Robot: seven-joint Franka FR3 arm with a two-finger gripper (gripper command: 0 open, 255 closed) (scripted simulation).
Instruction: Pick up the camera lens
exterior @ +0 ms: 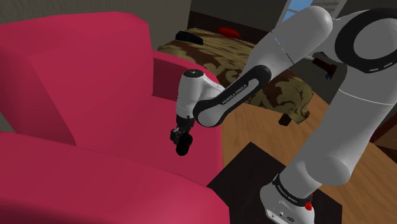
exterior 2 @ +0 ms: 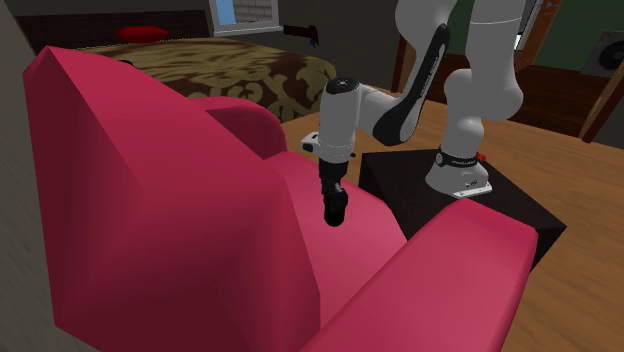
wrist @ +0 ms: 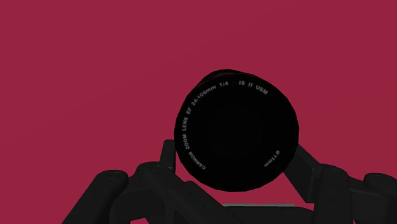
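Note:
The camera lens (wrist: 236, 130) is a black cylinder with white lettering around its front ring. My gripper (wrist: 236, 167) is shut on it, and a black finger (wrist: 167, 158) presses on each side of the barrel. In the shoulder view the gripper (exterior: 181, 135) points down over the red sofa seat (exterior: 95, 172), with the lens (exterior: 184, 148) sticking out below the fingers. The second exterior view has the gripper (exterior 2: 331, 190) and the lens (exterior 2: 335, 212) close over the seat cushion (exterior 2: 365, 235). I cannot tell whether the lens touches the cushion.
The red sofa's backrest (exterior 2: 150, 200) and armrests (exterior 2: 450, 270) rise around the gripper. The arm's black stand (exterior 2: 500, 205) sits on a wooden floor (exterior: 254, 121) beside the sofa. Behind it is a bed with a brown patterned cover (exterior: 280, 95) and a red pillow (exterior 2: 140, 33).

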